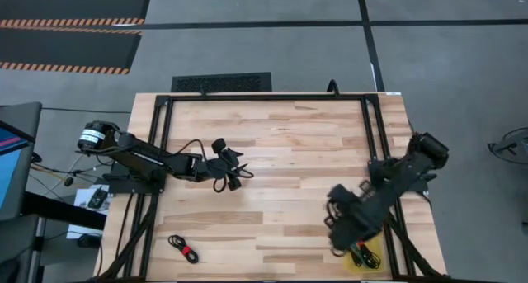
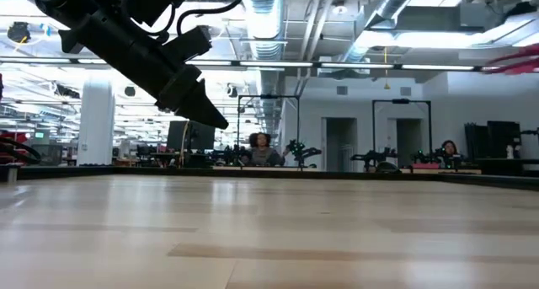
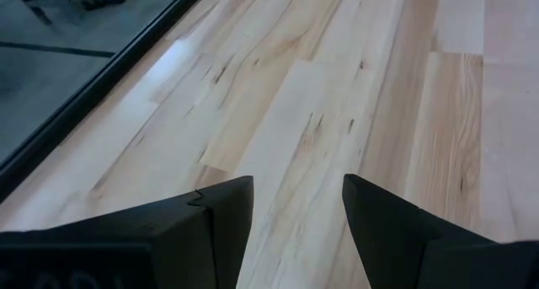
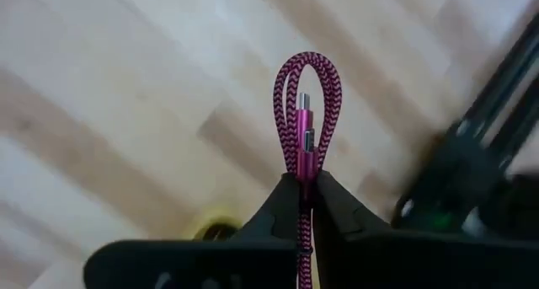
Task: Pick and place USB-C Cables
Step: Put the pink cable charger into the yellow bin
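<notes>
Right wrist view: the magenta USB-C cable [image 4: 307, 112], folded into a loop, is clamped in the right end effector [image 4: 307, 184] above the yellow tray [image 1: 369, 257] at lower right, apparently for release there; the left end effector [image 3: 295, 213], fingers apart, waits mid-bench [image 1: 289, 143].

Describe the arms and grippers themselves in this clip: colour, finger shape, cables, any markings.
Both arms are dark, nearly black, jointed links. The left arm has a white-labelled cylindrical base joint and a black cable looping above its forearm. The left gripper ends in two matte black wedge-shaped fingers. The right gripper has the same tapered black fingers.
</notes>
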Motion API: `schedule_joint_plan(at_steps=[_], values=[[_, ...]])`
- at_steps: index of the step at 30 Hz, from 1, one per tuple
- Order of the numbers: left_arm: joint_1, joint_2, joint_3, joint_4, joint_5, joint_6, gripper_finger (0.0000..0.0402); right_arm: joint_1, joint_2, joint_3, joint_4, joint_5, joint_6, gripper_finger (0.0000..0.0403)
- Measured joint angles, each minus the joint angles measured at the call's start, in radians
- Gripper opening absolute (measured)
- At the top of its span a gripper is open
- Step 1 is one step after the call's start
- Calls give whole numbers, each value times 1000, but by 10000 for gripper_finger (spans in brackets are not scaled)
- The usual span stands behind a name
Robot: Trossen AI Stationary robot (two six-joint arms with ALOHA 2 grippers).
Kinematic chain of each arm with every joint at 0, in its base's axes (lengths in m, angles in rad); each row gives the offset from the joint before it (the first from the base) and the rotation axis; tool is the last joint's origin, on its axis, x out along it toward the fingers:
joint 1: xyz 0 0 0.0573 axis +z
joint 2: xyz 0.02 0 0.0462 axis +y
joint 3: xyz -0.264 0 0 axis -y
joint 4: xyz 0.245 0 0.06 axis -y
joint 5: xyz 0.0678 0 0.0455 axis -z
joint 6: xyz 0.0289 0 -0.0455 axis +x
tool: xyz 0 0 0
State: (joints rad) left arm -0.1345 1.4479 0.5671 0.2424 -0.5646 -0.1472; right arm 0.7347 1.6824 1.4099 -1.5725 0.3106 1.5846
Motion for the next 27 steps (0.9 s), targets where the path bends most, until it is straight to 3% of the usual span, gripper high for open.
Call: schedule_joint_plan(at_steps=[3,7,10,13,20,27], values=[[0,0,0,0,0,-10,176,78,-26,-29,30,-43,135,22],[0,0,0,1,0,-20,176,174,-25,-94,9,-186,311,22],[0,0,0,1,0,-27,176,223,-24,-143,30,-300,419,22],[0,0,0,1,0,-30,176,246,-26,-173,103,-344,472,28],[0,0,0,3,-60,-34,176,220,-25,-205,351,-325,395,54],[1,0,0,3,-81,-42,176,184,-25,-205,378,-304,298,75]])
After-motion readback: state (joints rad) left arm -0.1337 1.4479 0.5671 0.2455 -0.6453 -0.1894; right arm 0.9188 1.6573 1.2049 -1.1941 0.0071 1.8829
